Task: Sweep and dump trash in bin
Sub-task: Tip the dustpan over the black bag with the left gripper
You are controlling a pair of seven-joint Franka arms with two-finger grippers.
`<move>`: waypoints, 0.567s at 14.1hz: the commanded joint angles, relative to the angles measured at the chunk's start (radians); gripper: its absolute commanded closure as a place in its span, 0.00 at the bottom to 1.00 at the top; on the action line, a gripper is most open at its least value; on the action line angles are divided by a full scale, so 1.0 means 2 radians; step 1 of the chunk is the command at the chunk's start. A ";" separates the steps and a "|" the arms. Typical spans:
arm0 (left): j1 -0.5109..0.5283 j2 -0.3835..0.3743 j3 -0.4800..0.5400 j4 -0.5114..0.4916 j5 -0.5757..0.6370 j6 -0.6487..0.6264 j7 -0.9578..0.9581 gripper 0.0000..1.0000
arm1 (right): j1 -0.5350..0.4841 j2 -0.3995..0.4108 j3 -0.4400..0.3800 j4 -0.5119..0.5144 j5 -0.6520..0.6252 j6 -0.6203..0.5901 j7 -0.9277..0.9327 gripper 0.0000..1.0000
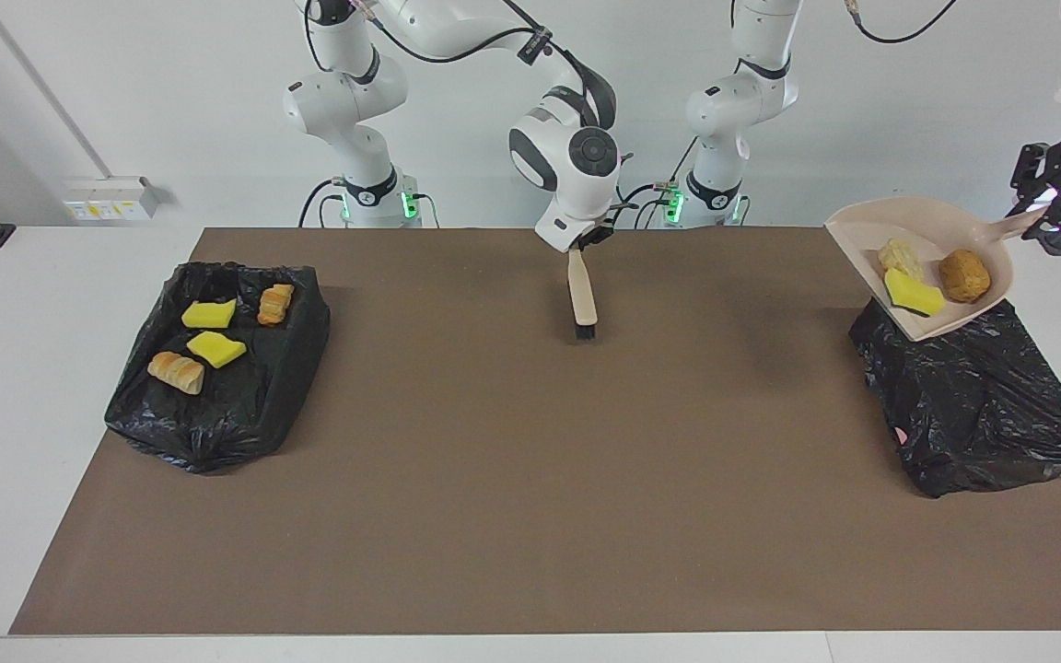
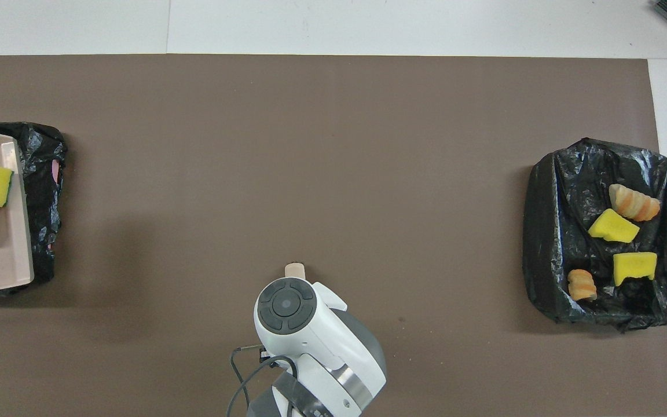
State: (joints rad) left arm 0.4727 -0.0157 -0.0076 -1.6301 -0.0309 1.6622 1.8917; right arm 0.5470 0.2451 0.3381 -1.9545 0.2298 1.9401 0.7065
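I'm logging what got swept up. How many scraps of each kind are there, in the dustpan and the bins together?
Yellow sponge pieces: 3 – two in the bin at the right arm's end, one in the dustpan.
Striped bread rolls: 2.
Pale crumbly lump: 1.
Brown nugget: 1.
Total: 7.

You'll find no legible text, label, brand, number or sign here; the wall box (image 1: pixel 111 196) carries small stickers, but their markings can't be read.
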 commanded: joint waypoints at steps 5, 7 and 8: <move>0.058 0.069 -0.004 0.007 0.075 0.117 0.086 1.00 | 0.019 0.014 -0.001 -0.021 0.006 0.043 0.037 1.00; 0.061 0.078 -0.004 -0.002 0.136 0.166 0.097 1.00 | 0.019 0.012 -0.002 -0.014 -0.002 0.029 0.041 0.01; 0.054 0.079 -0.004 -0.010 0.169 0.187 0.096 1.00 | 0.014 0.009 -0.002 -0.005 -0.007 0.013 0.036 0.00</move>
State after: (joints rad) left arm 0.5855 0.1433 -0.0050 -1.6318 0.2154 1.9684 2.0648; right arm 0.5865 0.2807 0.3361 -1.9749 0.2277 2.0032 0.7641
